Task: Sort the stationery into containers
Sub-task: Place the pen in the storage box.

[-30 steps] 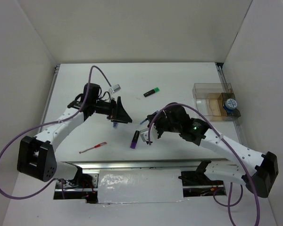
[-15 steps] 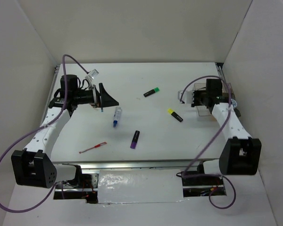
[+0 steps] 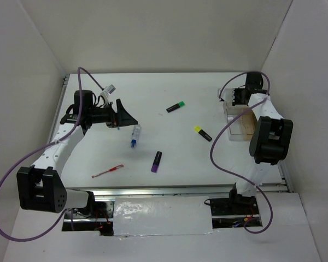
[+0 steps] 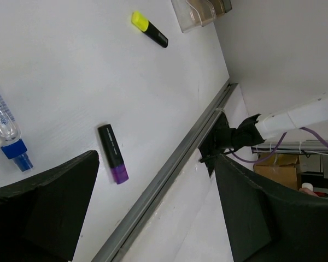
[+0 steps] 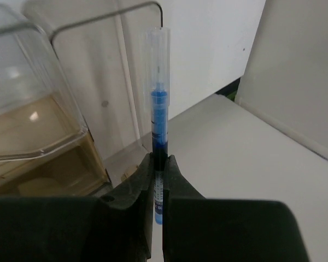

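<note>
There are three highlighters point(image 3: 176, 106), one red pen point(image 3: 107, 171), one blue pen point(image 5: 158, 109), one tube point(image 3: 135, 135) and one clear box point(image 3: 238, 130).

Top external: hangs high over the 6 o'clock edge of the table point(image 3: 169, 90), looks steeply down, takes in the whole surface from afar. Left wrist: rides fairly high at 9 o'clock, faces toward 3 o'clock, shares the yellow highlighter point(image 4: 148, 29), purple highlighter point(image 4: 113, 161) and container point(image 4: 202, 11) with the top view. Right wrist: sits at 2 o'clock, pressed close to that container's clear wall, blue pen point(image 5: 158, 125) dead centre.
</note>
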